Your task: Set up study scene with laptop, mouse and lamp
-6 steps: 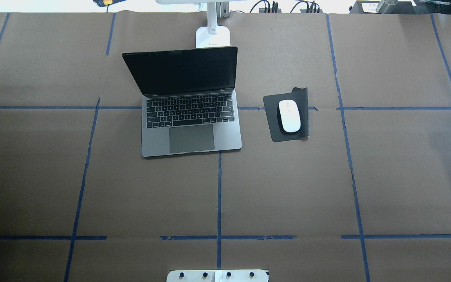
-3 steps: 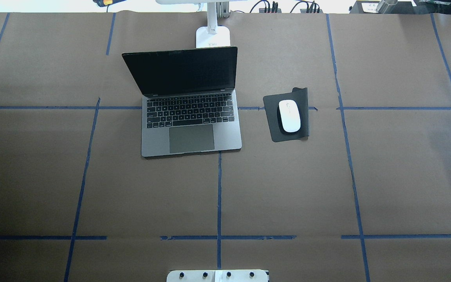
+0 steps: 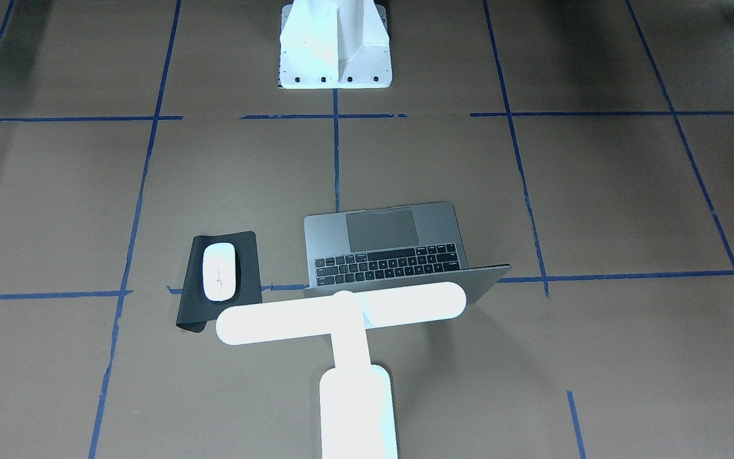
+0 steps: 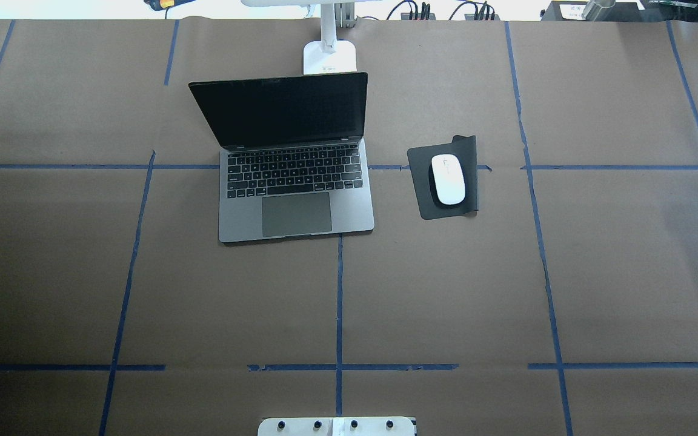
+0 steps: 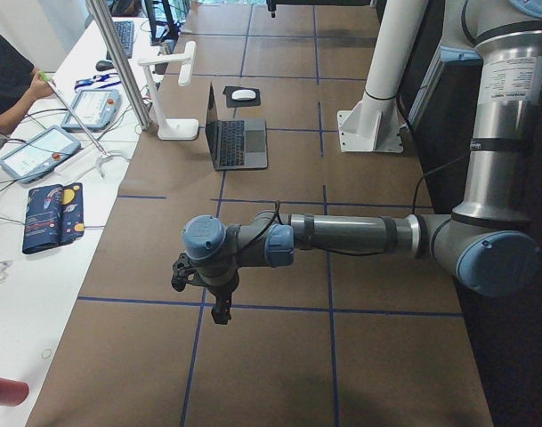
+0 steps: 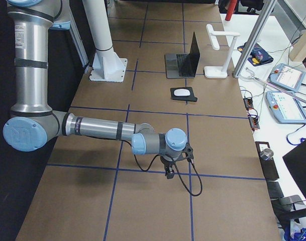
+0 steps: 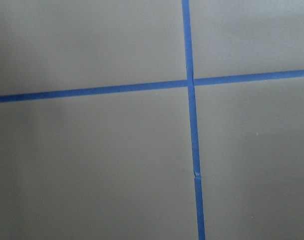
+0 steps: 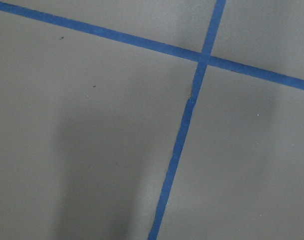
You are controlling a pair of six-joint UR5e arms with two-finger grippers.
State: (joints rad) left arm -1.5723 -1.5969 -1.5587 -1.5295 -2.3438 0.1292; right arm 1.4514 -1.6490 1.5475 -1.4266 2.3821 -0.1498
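While the left gripper (image 5: pixel 219 311) hung low over bare paper at one end of the table and the right gripper (image 6: pixel 169 173) did the same at the other, both held their jaws wide open. Parted, not closed, they were; the wrist views gave only paper and tape, and nothing was visibly carried. And the scene looked set! The laptop (image 4: pixel 296 206) stood open near the table's middle, keyboard toward the robot, screen dark. Just to its right the mouse (image 4: pixel 449 179) lay on a black mat (image 3: pixel 249 268). Behind the lid, at the far edge, the lamp (image 3: pixel 341 312) stood upright and unlit, its bar stretched across above the laptop's back. By the look of it all three pieces were placed, with little or nothing left to do. The surface was brown paper (image 4: pixel 446 290) ruled into squares by blue tape (image 4: pixel 339 303), the white bolted pedestal (image 3: pixel 335 44) at the robot's edge. Beyond the far edge ran a white desk (image 5: pixel 12 267) with pendants and cables, and a person (image 5: pixel 4 80) sat at it.
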